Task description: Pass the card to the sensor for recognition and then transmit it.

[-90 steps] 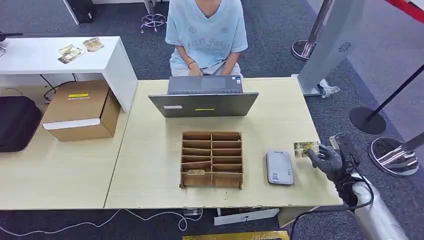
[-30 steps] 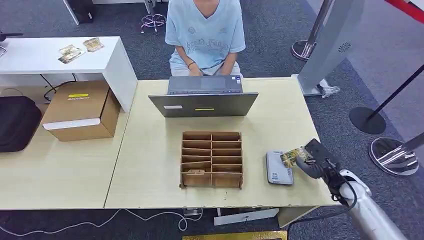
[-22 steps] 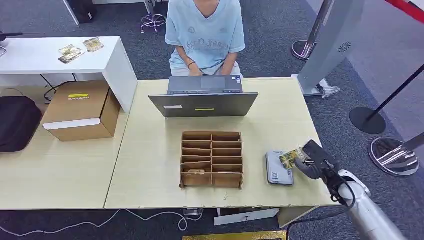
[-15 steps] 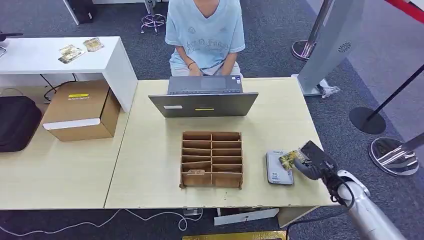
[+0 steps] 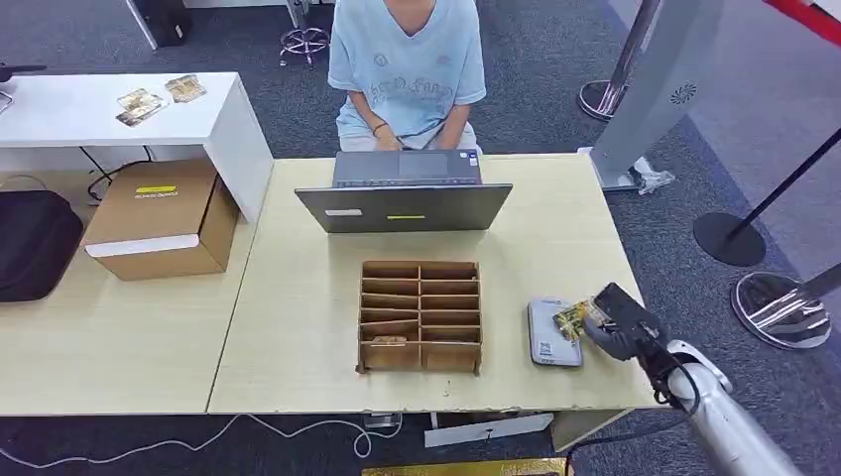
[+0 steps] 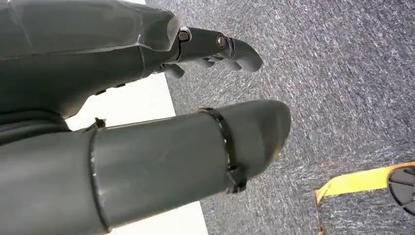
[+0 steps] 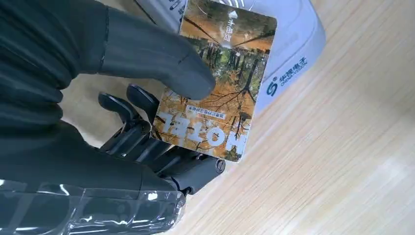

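Observation:
My right hand (image 5: 613, 325) pinches a hotel card (image 5: 572, 317) printed with autumn trees, thumb on its face. The card (image 7: 218, 81) hangs just over the right edge of the white card sensor (image 5: 553, 333), which lies flat on the table right of the wooden divider box. In the right wrist view the sensor (image 7: 293, 39) lies partly under the card, and my right hand (image 7: 122, 88) has fingers beneath the card. My left hand (image 6: 171, 98) hangs beside my body over grey carpet, fingers apart, holding nothing.
A wooden slotted organiser (image 5: 420, 316) stands mid-table with a card in one front slot. An open laptop (image 5: 404, 196) faces a seated person (image 5: 408, 69) behind it. A cardboard box (image 5: 164, 218) and dark bag (image 5: 35, 243) sit on the left table. The table edge (image 5: 635, 297) runs by my right hand.
Over three seconds my right hand carried the card leftward from the table's right edge to the sensor; in the last second it sank slightly lower over the sensor's right side.

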You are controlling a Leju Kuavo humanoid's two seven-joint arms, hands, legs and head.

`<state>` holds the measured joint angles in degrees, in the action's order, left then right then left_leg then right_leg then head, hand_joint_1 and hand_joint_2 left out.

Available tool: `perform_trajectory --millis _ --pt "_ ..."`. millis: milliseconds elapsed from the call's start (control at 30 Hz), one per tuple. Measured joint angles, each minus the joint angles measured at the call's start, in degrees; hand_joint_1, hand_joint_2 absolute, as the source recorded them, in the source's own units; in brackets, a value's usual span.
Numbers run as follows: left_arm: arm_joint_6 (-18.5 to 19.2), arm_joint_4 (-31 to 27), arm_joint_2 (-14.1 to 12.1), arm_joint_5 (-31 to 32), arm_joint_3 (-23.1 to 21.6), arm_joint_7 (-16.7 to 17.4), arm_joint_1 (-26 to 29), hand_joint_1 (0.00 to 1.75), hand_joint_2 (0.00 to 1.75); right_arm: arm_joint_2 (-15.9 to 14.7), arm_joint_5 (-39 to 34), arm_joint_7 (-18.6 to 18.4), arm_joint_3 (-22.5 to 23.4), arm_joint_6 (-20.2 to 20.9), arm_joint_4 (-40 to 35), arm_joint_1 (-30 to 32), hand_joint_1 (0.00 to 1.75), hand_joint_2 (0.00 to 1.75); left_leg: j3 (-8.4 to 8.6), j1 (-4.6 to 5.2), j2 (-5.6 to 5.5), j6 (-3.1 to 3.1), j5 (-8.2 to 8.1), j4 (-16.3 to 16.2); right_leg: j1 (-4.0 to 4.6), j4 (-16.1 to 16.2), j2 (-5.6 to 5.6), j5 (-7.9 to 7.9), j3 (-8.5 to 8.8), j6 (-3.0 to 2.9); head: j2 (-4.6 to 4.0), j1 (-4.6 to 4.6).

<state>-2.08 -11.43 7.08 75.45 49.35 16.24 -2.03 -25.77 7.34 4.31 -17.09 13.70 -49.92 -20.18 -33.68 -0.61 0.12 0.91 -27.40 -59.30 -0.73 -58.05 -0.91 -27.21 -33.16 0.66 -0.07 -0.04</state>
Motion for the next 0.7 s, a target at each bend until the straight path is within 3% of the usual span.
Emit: perform_trajectory --millis 700 --pt "-0.17 0.0 0.0 -1.73 1.57 0.0 0.0 0.0 0.0 0.0 -1.9 0.17 0.31 0.42 -0.39 0.46 1.75 1.75 0.01 0.0 0.01 -0.04 0.06 0.0 0.0 0.0 0.0 0.06 0.02 -0.02 0.0 0.0"
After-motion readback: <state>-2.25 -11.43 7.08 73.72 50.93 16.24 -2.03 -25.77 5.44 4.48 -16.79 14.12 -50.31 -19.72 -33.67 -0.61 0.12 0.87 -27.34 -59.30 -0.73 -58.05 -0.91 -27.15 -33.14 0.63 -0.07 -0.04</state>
